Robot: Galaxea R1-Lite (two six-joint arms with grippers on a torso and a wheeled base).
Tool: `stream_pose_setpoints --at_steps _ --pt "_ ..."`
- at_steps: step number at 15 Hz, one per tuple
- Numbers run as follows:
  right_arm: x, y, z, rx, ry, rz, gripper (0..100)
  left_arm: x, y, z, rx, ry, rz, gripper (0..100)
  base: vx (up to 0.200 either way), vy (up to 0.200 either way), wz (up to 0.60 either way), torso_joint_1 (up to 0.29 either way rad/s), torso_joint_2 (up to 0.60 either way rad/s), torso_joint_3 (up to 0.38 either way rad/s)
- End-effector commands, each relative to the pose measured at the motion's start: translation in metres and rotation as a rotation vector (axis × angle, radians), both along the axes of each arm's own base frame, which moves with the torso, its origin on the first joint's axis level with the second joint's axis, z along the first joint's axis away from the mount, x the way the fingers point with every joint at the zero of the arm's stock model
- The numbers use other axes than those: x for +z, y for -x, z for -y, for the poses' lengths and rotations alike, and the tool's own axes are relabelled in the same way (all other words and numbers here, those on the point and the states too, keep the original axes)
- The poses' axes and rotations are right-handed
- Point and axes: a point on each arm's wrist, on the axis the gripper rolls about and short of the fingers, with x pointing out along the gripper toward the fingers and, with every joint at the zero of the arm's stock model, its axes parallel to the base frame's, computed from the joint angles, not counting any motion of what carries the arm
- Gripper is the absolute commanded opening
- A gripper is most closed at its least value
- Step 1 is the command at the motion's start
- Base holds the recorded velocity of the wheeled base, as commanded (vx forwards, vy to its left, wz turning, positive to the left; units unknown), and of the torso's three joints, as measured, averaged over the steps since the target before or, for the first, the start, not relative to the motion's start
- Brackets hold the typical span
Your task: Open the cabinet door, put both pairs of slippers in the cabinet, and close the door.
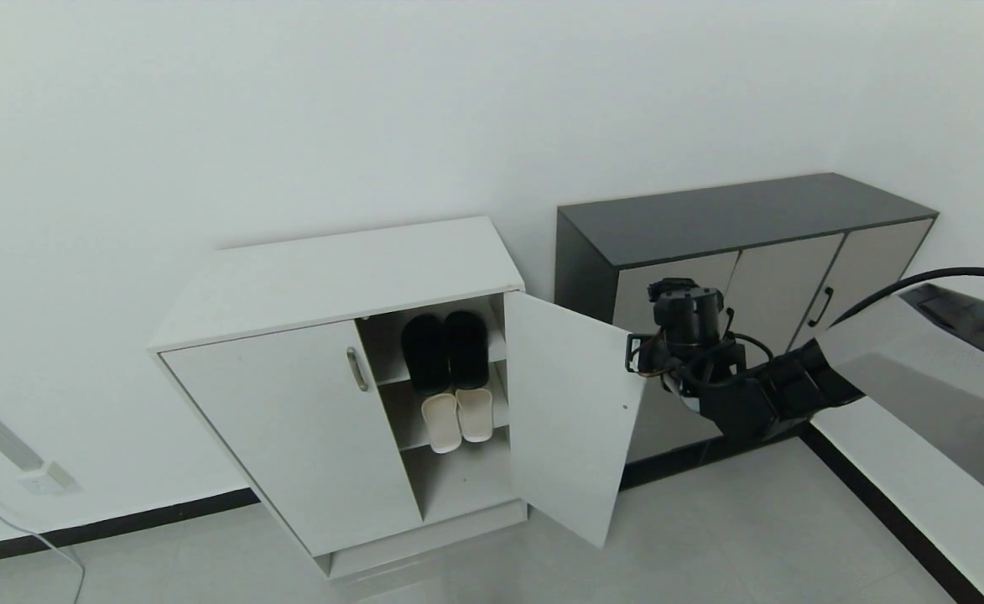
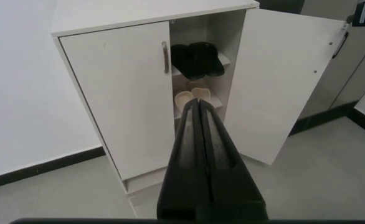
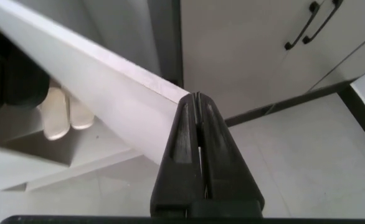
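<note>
White cabinet (image 1: 332, 277), frame centre: you see its door (image 1: 571, 419) open, black slippers (image 1: 445, 348) shelved above white slippers (image 1: 458, 419). Right hand (image 3: 197, 99), pressed together, sits at the door edge; left hand (image 2: 198, 102) likewise pressed together.

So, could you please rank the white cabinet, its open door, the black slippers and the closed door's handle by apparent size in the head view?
Largest to smallest: white cabinet, open door, black slippers, handle.

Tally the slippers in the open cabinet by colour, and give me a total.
Black slippers: 2
White slippers: 2
Total: 4
</note>
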Motion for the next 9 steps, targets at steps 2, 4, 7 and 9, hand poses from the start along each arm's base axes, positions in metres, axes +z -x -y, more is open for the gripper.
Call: stream_pose_setpoints --at_steps 2,4,7,9 --pt "0.005 0.022 -0.018 0.057 0.008 -0.009 0 0.000 0.000 0.000 -0.001 0.000 -0.003 0 0.000 0.000 0.00 0.000 0.00 0.000" --pt "0.014 0.044 -0.033 0.112 0.004 -0.004 0 0.000 0.000 0.000 -0.001 0.000 -0.003 0 0.000 0.000 0.00 0.000 0.00 0.000" --pt "0.021 0.045 -0.030 0.107 -0.008 0.020 0 0.000 0.000 0.000 -0.001 0.000 -0.003 0 0.000 0.000 0.00 0.000 0.00 0.000" --pt "0.015 0.037 -0.024 0.089 -0.004 0.010 0 0.000 0.000 0.000 0.001 0.001 -0.001 0 0.000 0.000 0.00 0.000 0.00 0.000"
